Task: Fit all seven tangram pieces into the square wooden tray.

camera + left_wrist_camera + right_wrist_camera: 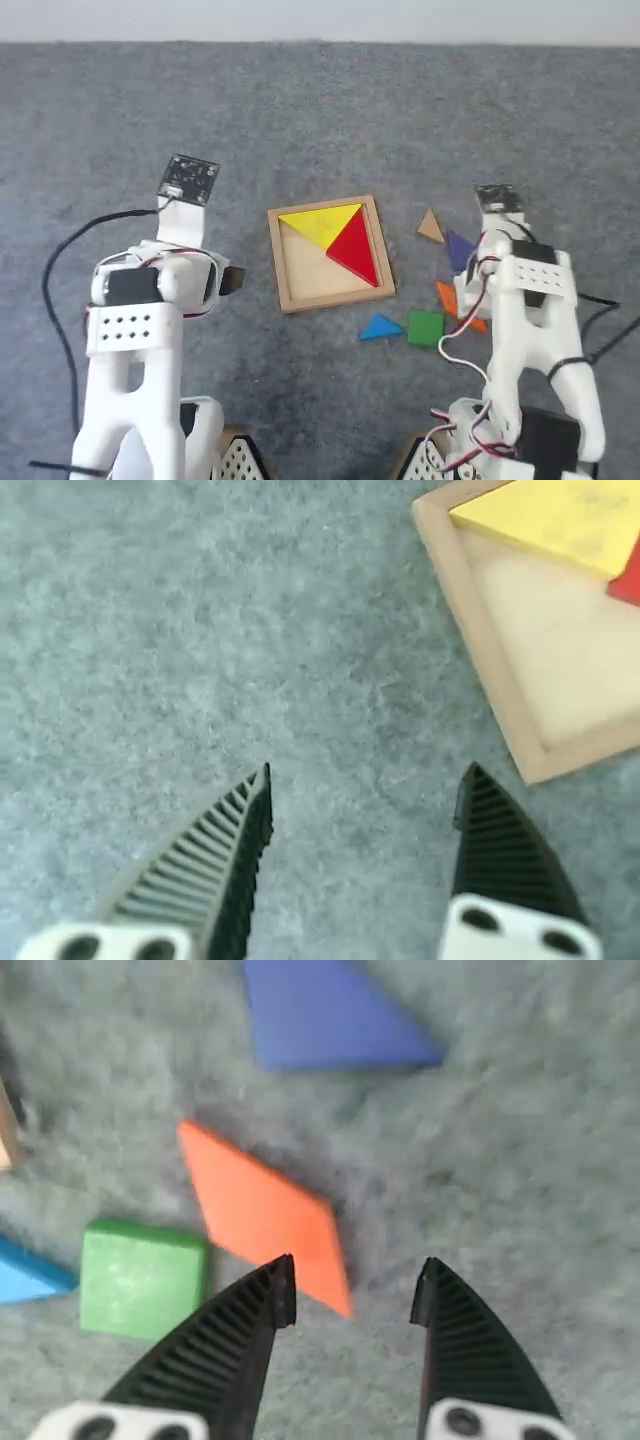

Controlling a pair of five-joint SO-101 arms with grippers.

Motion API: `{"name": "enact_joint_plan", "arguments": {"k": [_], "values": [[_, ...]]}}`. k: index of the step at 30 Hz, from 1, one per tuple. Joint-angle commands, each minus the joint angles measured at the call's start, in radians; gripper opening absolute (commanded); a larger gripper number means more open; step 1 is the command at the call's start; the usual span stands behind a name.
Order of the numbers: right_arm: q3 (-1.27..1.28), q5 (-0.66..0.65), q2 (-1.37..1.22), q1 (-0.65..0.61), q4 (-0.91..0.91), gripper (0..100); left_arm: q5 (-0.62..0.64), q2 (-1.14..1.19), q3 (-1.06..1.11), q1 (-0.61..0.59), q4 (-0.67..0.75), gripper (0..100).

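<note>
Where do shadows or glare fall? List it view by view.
High view: even, soft light, no glare on the wooden tray. Left wrist view: the yellow piece looks matte, without hot spots. Right wrist view: dark shadows edge the orange piece and the blue piece on the carpet.

Right tool (357, 1265) gapes at the orange parallelogram (262, 1215); green square (142, 1278) just beside it; dark blue triangle (325, 1015) near.

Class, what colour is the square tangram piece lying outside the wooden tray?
The square piece is green, seen best in the right wrist view.
</note>
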State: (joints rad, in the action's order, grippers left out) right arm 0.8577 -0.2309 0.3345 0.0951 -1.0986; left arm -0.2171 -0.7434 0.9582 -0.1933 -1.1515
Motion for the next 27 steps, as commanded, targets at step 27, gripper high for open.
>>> {"name": "enact_joint_plan", "arguments": {"k": [27], "values": [[0.064, -0.040, -0.059, -0.252, 0.168, 18.7, 0.023, -0.034, 0.021, 0.014, 0.044, 28]]}}
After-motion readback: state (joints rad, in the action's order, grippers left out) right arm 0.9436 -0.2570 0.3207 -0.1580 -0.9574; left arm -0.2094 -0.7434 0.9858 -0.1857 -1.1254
